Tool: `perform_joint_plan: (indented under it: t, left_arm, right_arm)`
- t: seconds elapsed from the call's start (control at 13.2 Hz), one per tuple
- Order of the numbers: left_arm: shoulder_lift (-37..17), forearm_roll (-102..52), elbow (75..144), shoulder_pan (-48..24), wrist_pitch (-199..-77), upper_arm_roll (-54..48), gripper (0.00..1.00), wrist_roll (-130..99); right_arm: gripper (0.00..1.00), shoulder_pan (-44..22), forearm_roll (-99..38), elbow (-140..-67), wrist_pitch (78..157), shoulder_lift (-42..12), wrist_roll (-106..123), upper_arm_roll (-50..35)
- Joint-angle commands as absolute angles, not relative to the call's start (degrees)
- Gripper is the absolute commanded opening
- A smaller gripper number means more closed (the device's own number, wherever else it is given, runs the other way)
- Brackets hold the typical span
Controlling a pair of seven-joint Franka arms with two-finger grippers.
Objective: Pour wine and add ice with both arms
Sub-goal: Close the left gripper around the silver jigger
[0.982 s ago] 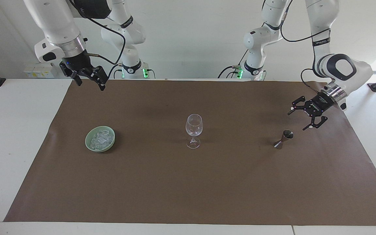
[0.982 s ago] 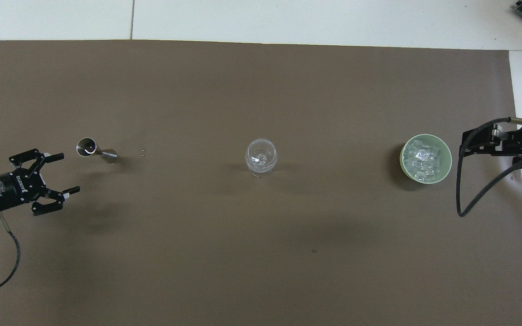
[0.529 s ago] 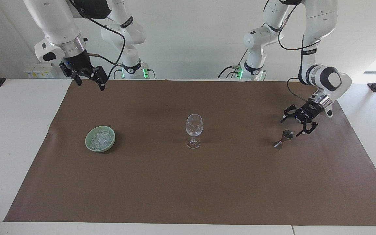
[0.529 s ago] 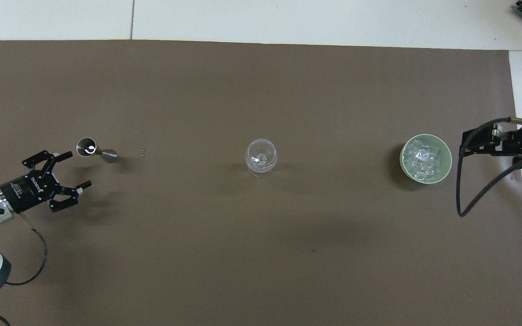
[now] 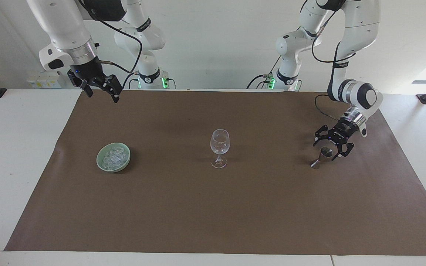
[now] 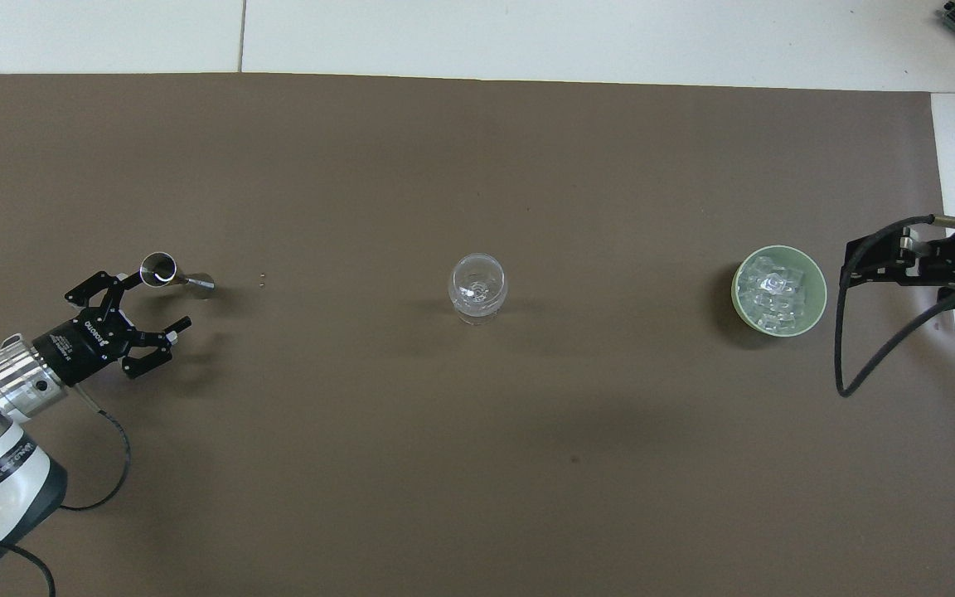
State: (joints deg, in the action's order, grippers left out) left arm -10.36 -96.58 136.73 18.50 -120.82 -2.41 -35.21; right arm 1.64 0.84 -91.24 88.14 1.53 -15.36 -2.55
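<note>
- I see the ice (image 5: 113, 157) heaped in a pale green bowl (image 5: 102, 165), which stands on the brown mat (image 5: 213, 207) toward the right arm's end of the table.
- A stemmed glass (image 5: 219, 147) stands upright at the middle of the mat; I cannot tell if anything is in it.
- A small metal jigger (image 5: 322, 156) stands toward the left arm's end; its inside is hard to make out.
- My left gripper (image 5: 333, 145) is low beside the jigger's top with jaws spread wide, holding nothing; whether a finger touches it I cannot tell.
- My right gripper (image 5: 100, 88) waits high over the mat's right end, near the bowl; its jaws look released and empty, and it is partly cut off in the overhead view.
</note>
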Motion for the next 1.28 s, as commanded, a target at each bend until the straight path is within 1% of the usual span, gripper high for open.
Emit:
perform_joint_plan:
  t: [0.0, 0.38, 0.68, 0.76, 0.98, 1.21]
  left_arm:
    - [-10.28, -102.64, 137.20, 15.30, -122.86, -2.02, 1.00, -33.22]
    - [-11.25, -106.69, 136.67, 13.62, -124.89, -2.02, 1.00, -31.47]
    - [-11.69, -106.79, 136.49, 13.54, -125.33, -1.93, 1.00, -31.20]
    - [-11.69, -106.87, 136.49, 13.54, -125.33, -2.02, 0.96, -31.11]
    - [-11.69, -107.05, 136.41, 13.62, -125.33, -2.02, 0.69, -31.11]
    - [-11.69, -107.84, 136.41, 13.54, -125.33, -2.02, 0.58, -31.03]
  right_arm:
    - [1.00, 1.93, 0.62, -92.64, 88.77, 2.72, -14.77, -2.72]
    - [1.00, 1.93, 0.53, -92.64, 88.77, 2.73, -14.77, -2.72]
    - [1.00, 1.93, 0.53, -92.64, 88.77, 2.73, -14.77, -2.81]
    - [1.00, 1.93, 0.61, -92.64, 88.77, 2.72, -14.77, -2.81]
    - [1.00, 1.93, 0.53, -92.64, 88.77, 2.81, -14.77, -2.72]
    - [1.00, 1.93, 0.53, -92.64, 88.77, 2.81, -14.77, -2.72]
